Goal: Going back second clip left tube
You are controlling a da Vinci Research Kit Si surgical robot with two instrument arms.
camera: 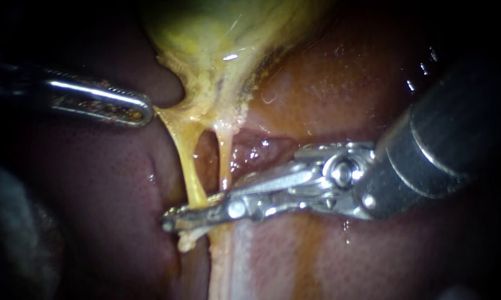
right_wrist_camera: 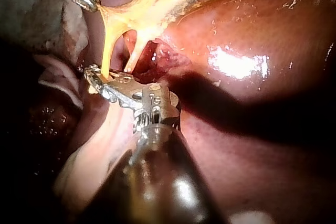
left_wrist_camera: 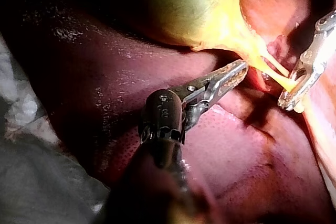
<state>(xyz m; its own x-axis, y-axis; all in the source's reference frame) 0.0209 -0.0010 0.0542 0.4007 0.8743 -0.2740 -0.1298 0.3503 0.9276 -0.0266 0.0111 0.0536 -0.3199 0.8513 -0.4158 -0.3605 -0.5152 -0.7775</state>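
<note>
Glistening red liver (camera: pixel 94 183) fills the background beneath the gallbladder (camera: pixel 217 33).
Claw of the left instrument (camera: pixel 144 111) pinches the gallbladder's edge; claw of the right instrument (camera: pixel 175 219) clamps the left tube (camera: pixel 186 155).

The right instrument (camera: pixel 178 218) has long, slim jaws of bright steel, with a round rivet partway back from their tips. Behind the jaws sits a shiny wrist of stacked metal links around a round pivot pin, then a thick dark grey shaft (camera: pixel 445 139). The left instrument (camera: pixel 143 111) has narrow silver jaws, ridged and brown-stained. Behind them are a small pivot screw and a black wrist housing (left_wrist_camera: pixel 161 116).
</note>
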